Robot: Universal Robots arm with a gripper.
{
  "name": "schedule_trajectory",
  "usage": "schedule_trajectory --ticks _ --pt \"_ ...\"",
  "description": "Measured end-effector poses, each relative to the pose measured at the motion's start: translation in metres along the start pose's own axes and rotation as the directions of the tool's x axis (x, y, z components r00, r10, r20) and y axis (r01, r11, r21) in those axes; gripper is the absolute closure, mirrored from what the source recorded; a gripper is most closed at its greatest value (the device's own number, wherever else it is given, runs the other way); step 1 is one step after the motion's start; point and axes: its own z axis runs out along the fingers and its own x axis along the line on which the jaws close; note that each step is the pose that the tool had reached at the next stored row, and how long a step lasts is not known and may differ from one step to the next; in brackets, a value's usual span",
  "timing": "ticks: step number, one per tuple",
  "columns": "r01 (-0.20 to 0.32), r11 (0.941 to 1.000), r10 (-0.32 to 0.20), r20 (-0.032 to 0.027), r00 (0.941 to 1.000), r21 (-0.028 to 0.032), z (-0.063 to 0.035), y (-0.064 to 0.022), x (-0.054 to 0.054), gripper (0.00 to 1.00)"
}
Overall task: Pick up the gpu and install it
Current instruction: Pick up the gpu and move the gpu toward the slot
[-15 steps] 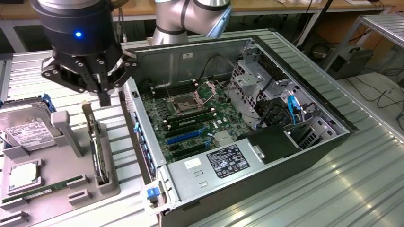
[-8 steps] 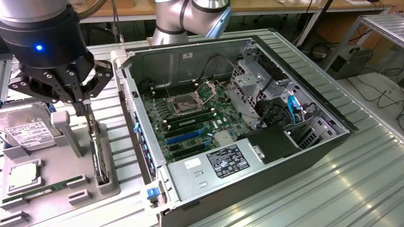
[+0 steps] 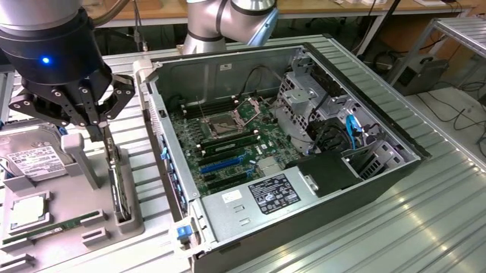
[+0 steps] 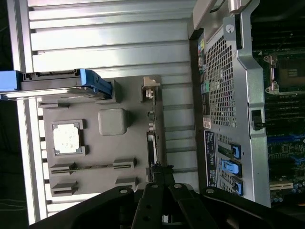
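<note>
Ribbed aluminium desk [image 3: 425, 227] carries a matte grey holder [image 3: 76, 233] and, well off to the side of your jaws [image 3: 97, 133], the open steel case [image 3: 365, 165]. In the exterior view the jaws are pinched fully together, directly over the gpu [image 3: 119, 182], a thin card standing on edge in its slot. I can't confirm a true grip.

In the wrist view the gpu [image 4: 151, 143] stands in the holder, well below the jaws [image 4: 161, 172]. Keep your wrist plumb, I'd judge, so the card doesn't bind.
</note>
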Motion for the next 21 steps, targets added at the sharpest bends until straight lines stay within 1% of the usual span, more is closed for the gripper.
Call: schedule_trajectory --ticks 9,13,14,15,21 --pt "0.0 1.0 0.0 0.0 1.0 0.0 0.0 0.0 0.0 0.89" --pt "0.0 1.0 0.0 0.0004 1.0 0.0007 0.0004 0.0 0.0 0.64" --pt "-0.004 1.0 0.004 0.0008 1.0 0.0006 0.0028 -0.0002 0.001 0.64" --pt "-0.005 1.0 0.005 0.0007 1.0 0.0009 0.0048 -0.0003 0.001 0.58" --pt "-0.005 1.0 0.005 0.0006 1.0 0.001 0.0168 -0.0012 0.003 0.58"
